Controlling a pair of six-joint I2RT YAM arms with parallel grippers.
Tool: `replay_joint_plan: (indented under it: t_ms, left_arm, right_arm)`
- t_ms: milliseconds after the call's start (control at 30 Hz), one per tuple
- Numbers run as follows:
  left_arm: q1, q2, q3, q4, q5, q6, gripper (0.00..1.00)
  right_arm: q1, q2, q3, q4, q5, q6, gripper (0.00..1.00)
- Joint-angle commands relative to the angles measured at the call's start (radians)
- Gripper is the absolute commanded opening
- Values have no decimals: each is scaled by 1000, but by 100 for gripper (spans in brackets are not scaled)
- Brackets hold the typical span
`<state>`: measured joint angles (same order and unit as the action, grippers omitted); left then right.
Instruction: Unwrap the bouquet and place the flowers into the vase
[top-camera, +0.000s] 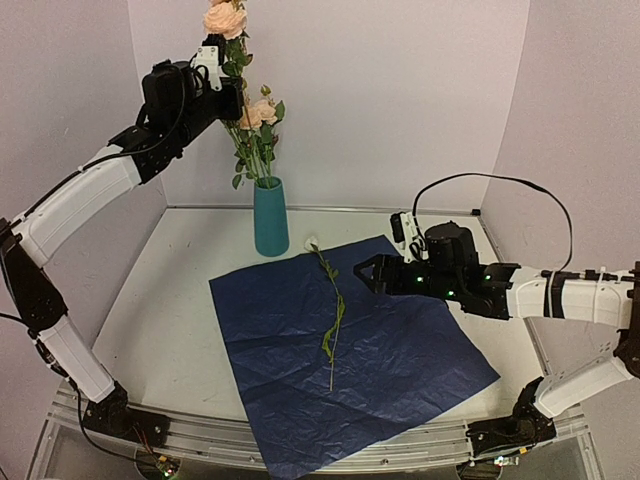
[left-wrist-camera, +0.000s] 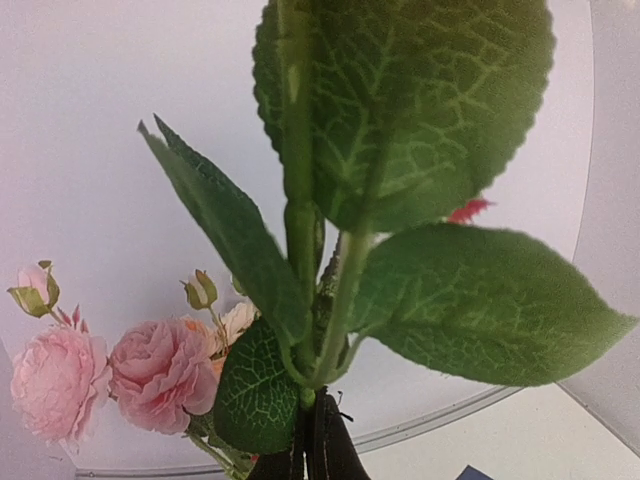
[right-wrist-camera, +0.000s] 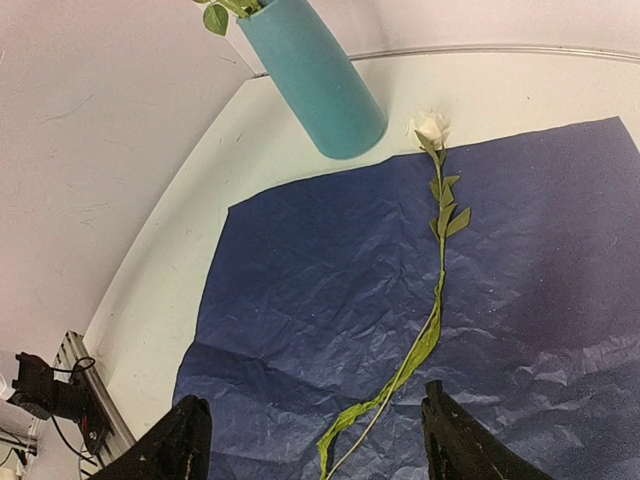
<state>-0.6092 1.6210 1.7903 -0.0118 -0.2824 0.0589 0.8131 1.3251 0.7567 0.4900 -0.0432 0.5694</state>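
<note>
Left gripper (left-wrist-camera: 310, 447): jaws clamped on one peach flower (top-camera: 225, 20), up above the one vase (top-camera: 270, 218). Right gripper (top-camera: 362, 273): jaws apart, one cream flower (right-wrist-camera: 431, 128) lying just ahead on the blue paper (right-wrist-camera: 300, 300).

We see the vase (top-camera: 270, 217) on the table (top-camera: 160, 300) just behind the paper (top-camera: 400, 370), flowers (top-camera: 255, 115) in it. One stem (top-camera: 335, 320) lies on the paper, bloom toward the vase.

teal vase (top-camera: 270, 218) – upright, flowers (top-camera: 258, 114) inside | cream flower (right-wrist-camera: 431, 128) – flat on blue paper (top-camera: 400, 360)
</note>
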Motion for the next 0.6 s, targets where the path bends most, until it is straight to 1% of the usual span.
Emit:
replay_joint_plan:
  t_ms: [0, 300, 567]
  left_arm:
    - [3, 31, 86, 66, 3, 30, 0]
    - [8, 63, 125, 73, 0, 43, 0]
    - [16, 81, 64, 92, -27, 43, 0]
  right_arm:
    - [3, -26, 1, 2, 17, 2, 73]
    - [4, -46, -6, 0, 25, -3, 73]
    - [4, -55, -14, -4, 29, -3, 73]
